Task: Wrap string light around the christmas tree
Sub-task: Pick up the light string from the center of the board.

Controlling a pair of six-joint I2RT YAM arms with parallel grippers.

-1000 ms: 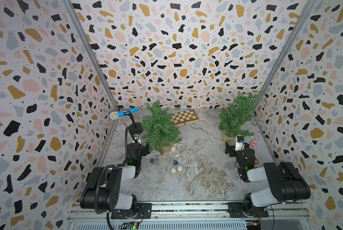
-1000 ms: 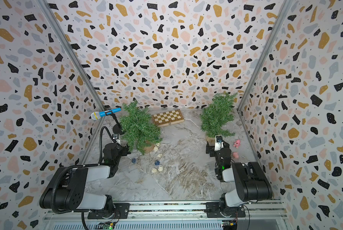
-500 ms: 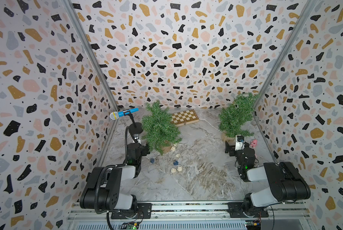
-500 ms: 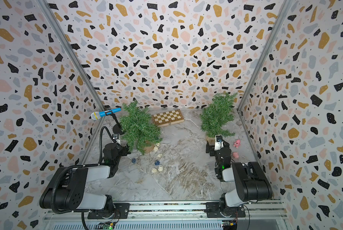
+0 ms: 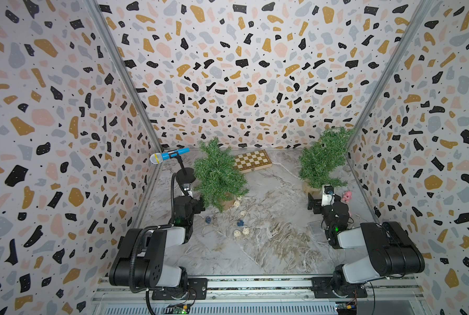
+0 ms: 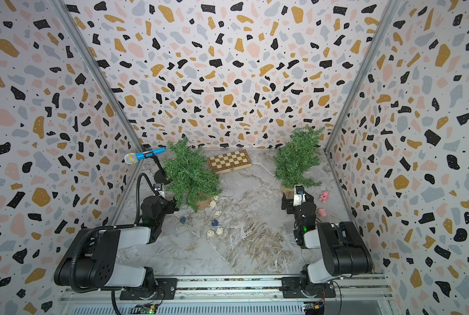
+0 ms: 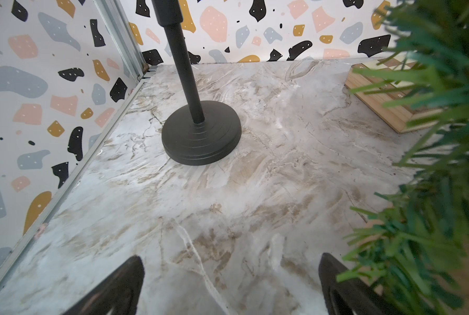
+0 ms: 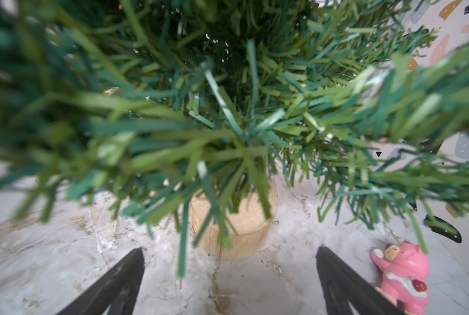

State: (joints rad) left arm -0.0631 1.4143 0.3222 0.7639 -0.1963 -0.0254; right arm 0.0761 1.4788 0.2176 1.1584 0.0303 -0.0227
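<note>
Two small green christmas trees stand on wooden stumps: one at the left [image 5: 218,174] [image 6: 189,174], one at the back right [image 5: 322,161] [image 6: 296,161]. The string light [image 5: 238,223] [image 6: 214,223], a thin wire with white and blue wicker balls, lies loose on the marble table in front of the left tree. My left gripper [image 5: 190,200] [image 7: 231,257] is open over bare table, its right finger against the left tree's branches [image 7: 432,191]. My right gripper [image 5: 323,201] [image 8: 230,249] is open just before the right tree's stump [image 8: 238,226], under its branches. Neither holds anything.
A blue microphone [image 5: 169,156] on a black stand [image 7: 200,133] rises behind my left gripper. A wooden chessboard [image 5: 252,161] lies at the back. A pink figurine [image 8: 402,272] [image 5: 347,195] stands beside my right gripper. A small clear case [image 5: 315,226] lies by the right arm. Patterned walls close three sides.
</note>
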